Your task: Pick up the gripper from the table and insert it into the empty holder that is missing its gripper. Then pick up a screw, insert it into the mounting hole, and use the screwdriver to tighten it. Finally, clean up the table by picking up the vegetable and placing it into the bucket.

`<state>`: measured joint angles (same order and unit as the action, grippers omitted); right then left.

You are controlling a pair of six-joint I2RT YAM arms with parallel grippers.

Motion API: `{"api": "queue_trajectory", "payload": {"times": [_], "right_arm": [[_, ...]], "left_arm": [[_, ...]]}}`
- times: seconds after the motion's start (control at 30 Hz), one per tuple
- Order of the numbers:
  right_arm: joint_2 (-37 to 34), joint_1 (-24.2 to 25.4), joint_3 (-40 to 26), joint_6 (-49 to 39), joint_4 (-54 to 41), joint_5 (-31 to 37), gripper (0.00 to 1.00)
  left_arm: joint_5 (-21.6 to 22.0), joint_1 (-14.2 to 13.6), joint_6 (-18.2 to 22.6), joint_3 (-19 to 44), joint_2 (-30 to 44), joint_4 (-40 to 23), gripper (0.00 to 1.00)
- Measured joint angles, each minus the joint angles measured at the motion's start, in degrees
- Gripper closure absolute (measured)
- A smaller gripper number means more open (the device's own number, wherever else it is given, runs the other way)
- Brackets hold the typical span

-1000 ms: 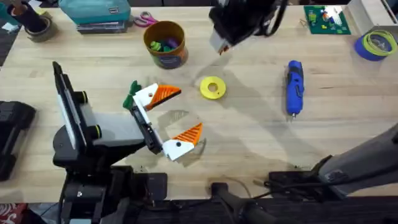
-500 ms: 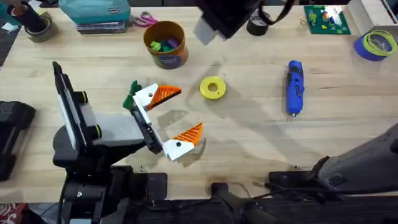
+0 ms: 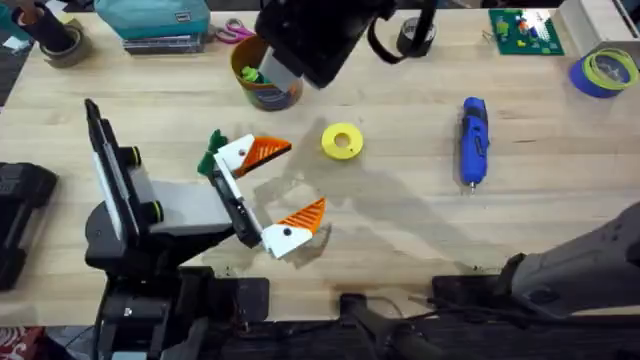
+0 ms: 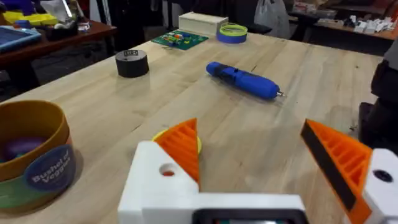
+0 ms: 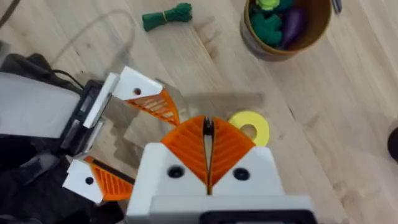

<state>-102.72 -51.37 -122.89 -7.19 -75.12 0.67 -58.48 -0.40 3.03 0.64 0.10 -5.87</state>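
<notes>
The vegetable (image 3: 210, 155) lies on the tabletop (image 3: 400, 240), tucked just beside the white mount of the left claw's (image 3: 298, 182) far finger, on its left side. Its long axis runs roughly near to far. From the right claw (image 5: 208, 134), which hangs high over the far middle of the tabletop beside the bucket (image 3: 262, 92), the vegetable lies to the left and nearer. The bucket is just beyond the claw.

The left arm is the closer of the two. Its claw rests low on the tabletop with its jaws wide apart, pointing right, and both mounts carry orange tips. The vegetable sits behind those tips rather than between them, so this arm looks poorly placed to take it.

The right arm reaches across from the lower right and is raised well above the surface, with its wrist looking down. Its orange pads (image 5: 186, 146) are pressed together. A small dark thing shows at the tip of their seam, and I cannot tell what it is.

The yellow ring (image 3: 342, 141) lies right of the left claw. The screwdriver (image 3: 472, 140) is well apart on the right, lying near to far.
</notes>
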Motion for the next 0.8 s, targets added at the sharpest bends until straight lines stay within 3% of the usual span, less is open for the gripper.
{"api": "queue_trajectory", "payload": {"times": [0.8], "right_arm": [[-0.5, -8.0, -1.9, -6.2, 2.3, 0.0, 0.996]], "left_arm": [[0.0, 0.0, 0.0, 0.0, 0.0, 0.0, 0.014]]}}
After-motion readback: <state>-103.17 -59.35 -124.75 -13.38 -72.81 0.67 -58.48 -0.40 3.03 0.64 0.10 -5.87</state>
